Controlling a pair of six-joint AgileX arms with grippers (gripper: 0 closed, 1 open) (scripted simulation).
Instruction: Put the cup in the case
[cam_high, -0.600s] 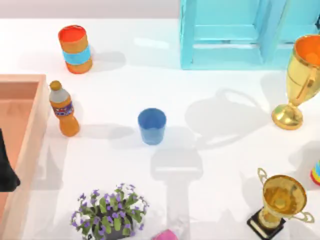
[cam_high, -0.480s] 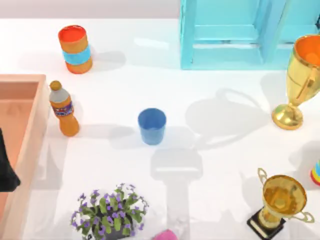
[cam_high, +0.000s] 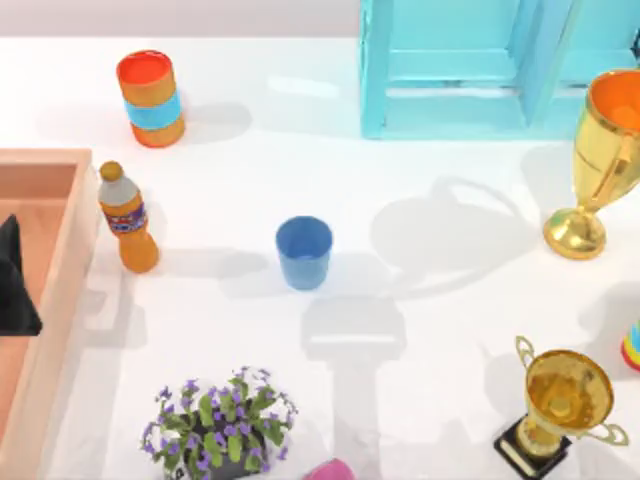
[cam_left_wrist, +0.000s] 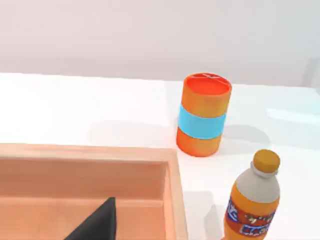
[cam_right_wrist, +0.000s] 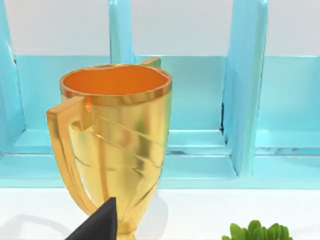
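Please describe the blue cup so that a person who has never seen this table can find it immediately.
Start at the wooden case on the table's left edge and go right past the orange bottle; the cup stands alone, upright, near the middle. It is a plain blue tumbler without handles, unlike the gold trophies on the right, and all blue, unlike the orange can with its blue band.

Top view: looks straight down on the white table (cam_high: 420, 330), from its left edge to its right.
Left wrist view: low over the case (cam_left_wrist: 170, 172) at the left edge, facing the orange can (cam_left_wrist: 202, 115) and orange bottle (cam_left_wrist: 252, 205) (both shared with the top view).
Right wrist view: close on the gold trophy (cam_right_wrist: 117, 145), turquoise crate (cam_right_wrist: 245, 100) behind.
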